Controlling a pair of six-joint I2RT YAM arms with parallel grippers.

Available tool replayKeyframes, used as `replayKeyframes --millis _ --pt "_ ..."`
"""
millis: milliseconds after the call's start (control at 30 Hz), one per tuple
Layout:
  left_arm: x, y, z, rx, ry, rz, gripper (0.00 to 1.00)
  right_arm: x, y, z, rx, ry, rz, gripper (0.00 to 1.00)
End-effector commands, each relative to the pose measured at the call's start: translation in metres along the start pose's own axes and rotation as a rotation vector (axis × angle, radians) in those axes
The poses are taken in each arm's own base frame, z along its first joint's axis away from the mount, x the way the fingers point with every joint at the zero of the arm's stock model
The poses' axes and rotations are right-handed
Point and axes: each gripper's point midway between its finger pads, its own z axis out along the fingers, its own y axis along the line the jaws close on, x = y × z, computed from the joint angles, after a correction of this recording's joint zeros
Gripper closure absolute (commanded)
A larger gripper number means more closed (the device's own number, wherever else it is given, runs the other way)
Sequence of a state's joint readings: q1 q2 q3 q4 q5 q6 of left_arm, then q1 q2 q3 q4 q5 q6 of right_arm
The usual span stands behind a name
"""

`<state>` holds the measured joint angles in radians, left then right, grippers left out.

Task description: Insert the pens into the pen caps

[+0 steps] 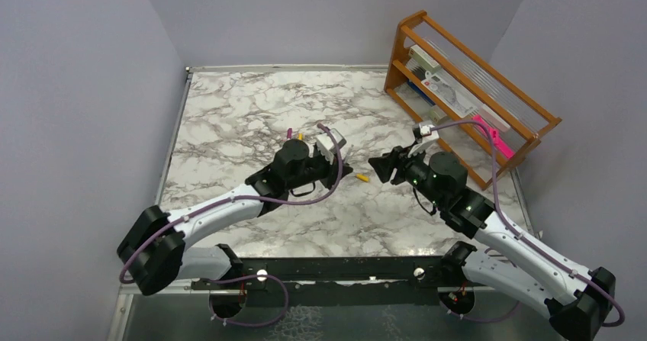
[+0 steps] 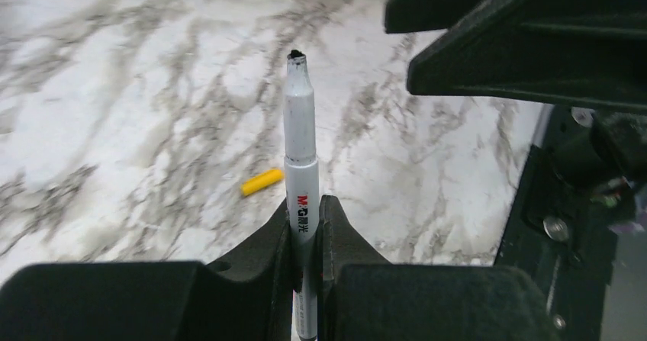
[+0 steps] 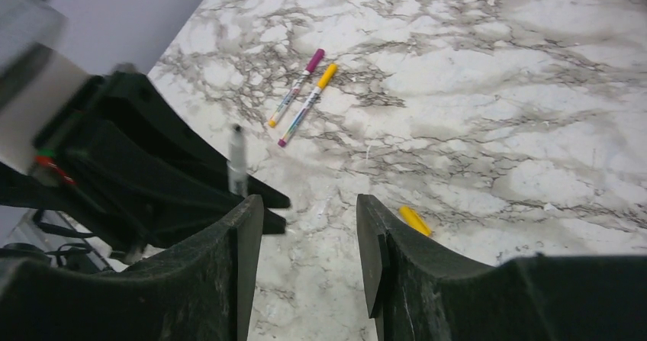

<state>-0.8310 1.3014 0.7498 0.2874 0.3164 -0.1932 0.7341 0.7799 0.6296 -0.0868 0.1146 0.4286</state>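
Observation:
My left gripper (image 2: 305,204) is shut on a silver-grey pen (image 2: 300,127), which stands up between the fingers with its bare dark tip pointing away. A loose yellow pen cap (image 2: 262,181) lies on the marble just beyond it, apart from both grippers. My right gripper (image 3: 309,204) faces the left one, open with nothing between its fingers; the yellow cap (image 3: 414,220) lies just past its right finger. From above, the left gripper (image 1: 347,171) and the right gripper (image 1: 375,165) are close together with the cap (image 1: 364,178) between them. Two more pens lie side by side further back, one with a magenta cap (image 3: 294,89), one with a yellow cap (image 3: 305,106).
A wooden rack (image 1: 458,89) stands at the back right of the marble table (image 1: 229,120), with a flat bright-pink object (image 1: 500,143) against its near end. Grey walls close the table in at the left, the back and the right.

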Motion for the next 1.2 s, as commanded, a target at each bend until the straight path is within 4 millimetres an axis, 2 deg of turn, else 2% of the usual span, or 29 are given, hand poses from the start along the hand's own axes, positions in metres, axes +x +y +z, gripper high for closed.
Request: replayKeyframes --millis 0,67,167,267,433,733,1000,1167 --pt "-0.029 0.042 -0.034 -0.292 -0.176 -0.056 1.00 0.027 -0.024 0.004 0.084 0.058 -0.062 0.52" --pt "-0.032 0.044 -0.045 -0.315 -0.209 -0.058 1.00 0.042 -0.028 0.011 0.099 0.104 -0.063 0.52" --pt "-0.032 0.037 -0.050 -0.286 -0.195 -0.018 1.00 0.065 -0.036 0.025 0.137 0.201 -0.069 0.52" --pt "-0.031 0.034 -0.053 -0.274 -0.182 -0.013 1.00 0.087 -0.043 0.040 0.183 0.284 -0.056 0.44" --pt "-0.034 0.042 -0.059 -0.319 -0.203 -0.039 1.00 0.111 -0.049 0.068 0.195 0.371 -0.096 0.40" --pt "-0.023 0.045 -0.060 -0.324 -0.148 -0.012 1.00 0.145 -0.073 0.093 0.263 0.491 -0.200 0.44" --pt "-0.019 0.047 -0.061 -0.332 -0.130 -0.006 1.00 0.154 -0.087 0.107 0.322 0.504 -0.245 0.46" --pt "-0.016 0.048 -0.060 -0.332 -0.122 -0.016 1.00 0.166 -0.094 0.108 0.342 0.539 -0.264 0.48"
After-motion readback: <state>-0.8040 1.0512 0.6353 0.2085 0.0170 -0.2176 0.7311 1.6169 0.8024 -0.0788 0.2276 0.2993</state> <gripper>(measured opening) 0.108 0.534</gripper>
